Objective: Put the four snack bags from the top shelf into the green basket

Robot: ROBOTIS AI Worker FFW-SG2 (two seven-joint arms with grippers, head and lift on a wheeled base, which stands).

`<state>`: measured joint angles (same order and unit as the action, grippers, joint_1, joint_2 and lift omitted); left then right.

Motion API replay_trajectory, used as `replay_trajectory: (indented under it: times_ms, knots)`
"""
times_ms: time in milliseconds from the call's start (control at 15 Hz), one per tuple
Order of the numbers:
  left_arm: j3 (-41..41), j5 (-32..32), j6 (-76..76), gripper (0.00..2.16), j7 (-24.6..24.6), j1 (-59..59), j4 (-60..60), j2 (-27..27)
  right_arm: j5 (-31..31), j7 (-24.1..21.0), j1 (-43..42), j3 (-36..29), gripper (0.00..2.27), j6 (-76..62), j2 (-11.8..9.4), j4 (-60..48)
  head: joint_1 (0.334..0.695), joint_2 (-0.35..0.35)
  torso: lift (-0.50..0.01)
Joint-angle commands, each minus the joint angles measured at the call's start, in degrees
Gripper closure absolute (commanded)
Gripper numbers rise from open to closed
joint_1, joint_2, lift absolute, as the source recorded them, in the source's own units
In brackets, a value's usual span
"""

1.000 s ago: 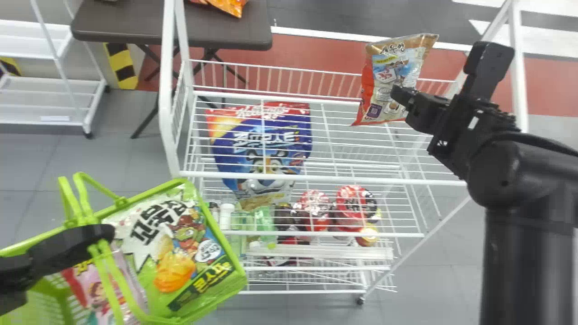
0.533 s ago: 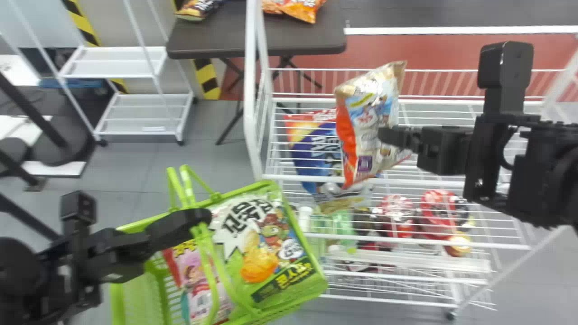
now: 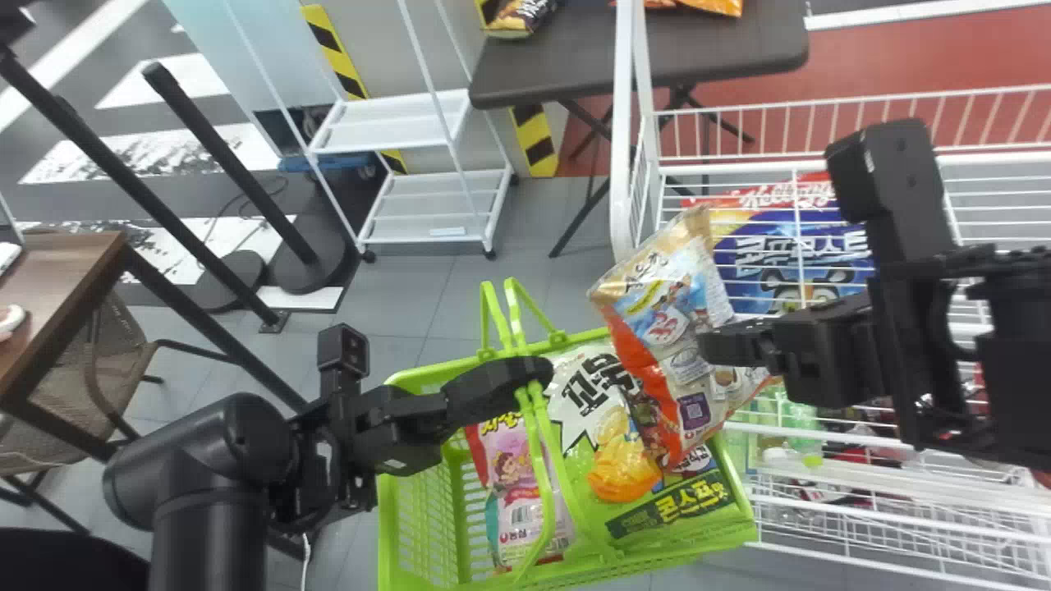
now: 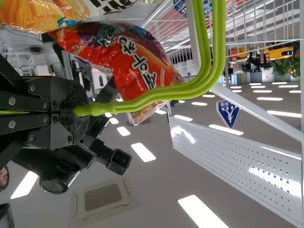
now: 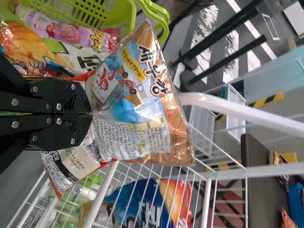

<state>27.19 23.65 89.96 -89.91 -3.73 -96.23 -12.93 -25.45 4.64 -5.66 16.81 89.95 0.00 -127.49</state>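
My left gripper [image 3: 534, 373] is shut on the handles of the green basket [image 3: 427, 525]; in the left wrist view the gripper [image 4: 78, 111] clamps the green handles [image 4: 156, 95]. A green-and-white snack bag [image 3: 620, 460] and a pink snack bag [image 3: 525, 492] lie in the basket. My right gripper [image 3: 710, 346] pinches an orange-and-tan snack bag [image 3: 665, 316], which hangs over the basket's right part and overlaps the green-and-white bag in the head view. In the right wrist view the gripper [image 5: 90, 113] is shut on that bag's [image 5: 137, 104] middle.
The white wire rack [image 3: 624, 164] stands right of the basket, with a large blue bag [image 3: 788, 254] on it and bottles lower down. Behind are a dark table [image 3: 566, 70] and a small white shelf unit [image 3: 427, 205]. A wooden table [image 3: 74, 279] is at far left.
The head view has swung left, shifting the scene rightward. My right gripper has carried the orange-and-tan bag from above the rack to over the basket. The left gripper still holds the handles.
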Motion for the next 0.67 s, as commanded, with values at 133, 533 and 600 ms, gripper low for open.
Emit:
replay_trajectory:
  times_ms: [133,533,600]
  knots:
    - [-0.1,1.4,0.1,2.15,-0.7,-0.5,-0.3,-0.2,-4.3,-0.7,-2.3,3.8,2.25,0.1,0.1,7.0,0.695,0.35,0.0]
    - [-1.1,1.8,0.1,2.15,-0.7,-1.1,-0.4,-0.1,-9.5,-2.1,-2.9,6.0,2.25,0.1,0.1,8.5,0.695,0.35,0.0]
    - [-1.2,2.1,0.1,2.15,-0.7,-1.3,-0.5,-0.1,-10.4,-2.1,-2.9,6.0,2.25,0.1,0.1,9.3,0.695,0.35,0.0]
